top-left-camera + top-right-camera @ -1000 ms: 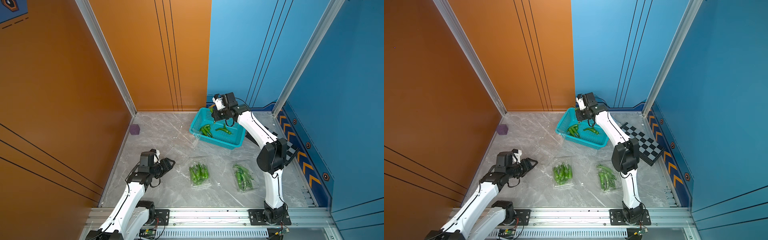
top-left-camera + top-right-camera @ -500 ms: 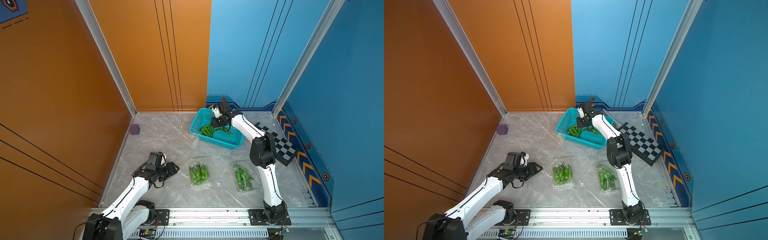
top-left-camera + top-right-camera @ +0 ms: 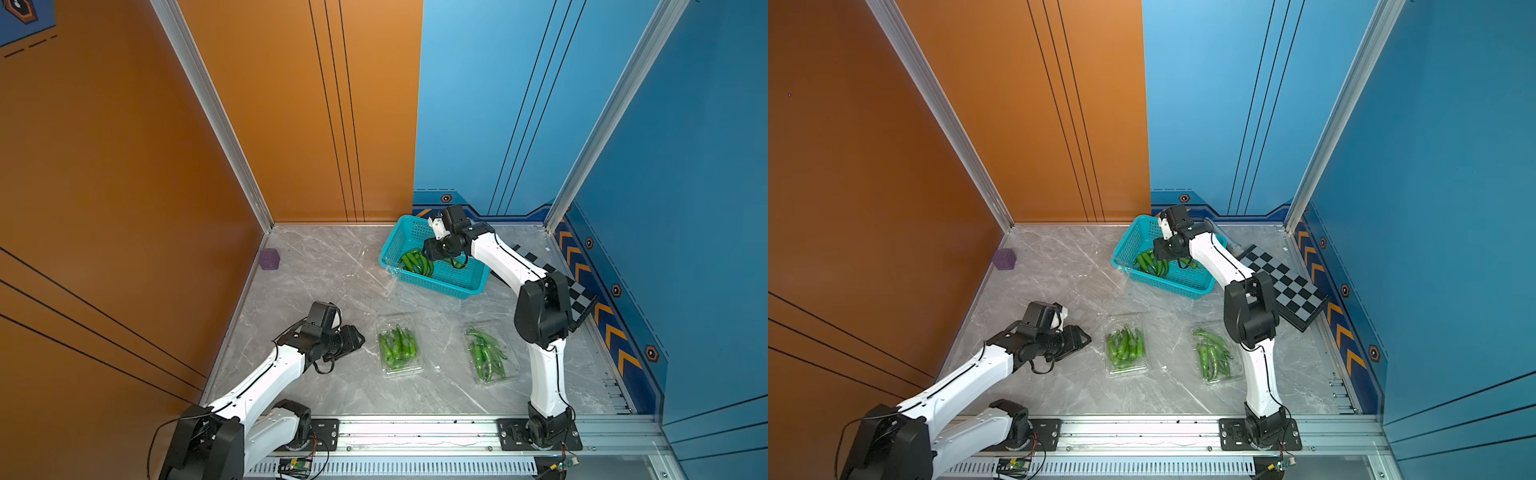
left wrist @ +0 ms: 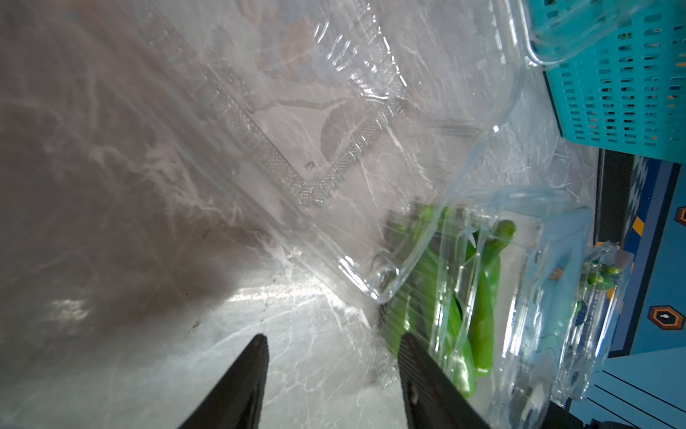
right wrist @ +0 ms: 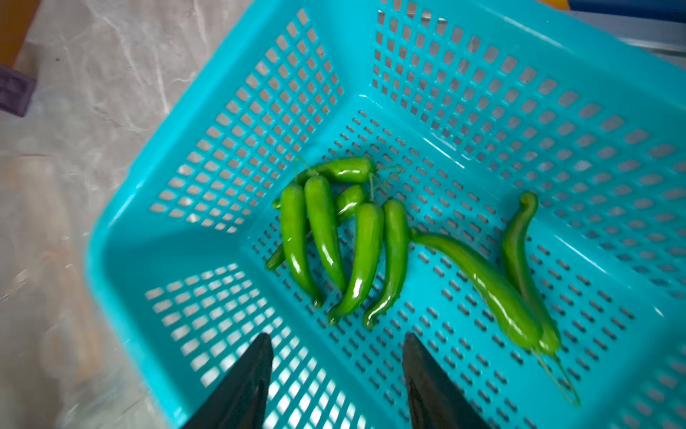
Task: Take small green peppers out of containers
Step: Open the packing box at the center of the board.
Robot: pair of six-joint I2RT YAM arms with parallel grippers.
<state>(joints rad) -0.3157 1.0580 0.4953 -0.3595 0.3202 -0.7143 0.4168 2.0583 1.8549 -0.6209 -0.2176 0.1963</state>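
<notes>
The right gripper (image 3: 428, 251) hangs over the left part of the basket (image 3: 440, 286), which sits far and right of centre on the table (image 3: 316, 270). In the right wrist view its jaws stand apart with nothing between them. Below it, peppers (image 5: 334, 237) lie on the basket floor: a bunch packed side by side, and two more a little apart from them.

The left gripper (image 3: 359, 338) is low over the table at near left, pointing right toward a container (image 3: 403, 373) at near centre. Its jaws are open too and hold nothing. In the left wrist view one finger (image 4: 419, 371) is just beside that container's wall.

A second container (image 3: 498, 380) sits at near right, well apart from the first, and both hold peppers. A third container (image 4: 334, 148) – clear, empty – lies on the table between the near-centre one and the basket. Its corner overlaps the full one in the left wrist view.

A purple cube (image 3: 269, 259) rests at far left by the orange wall. A checkerboard (image 3: 1283, 286) lies at the right, behind the right arm.
</notes>
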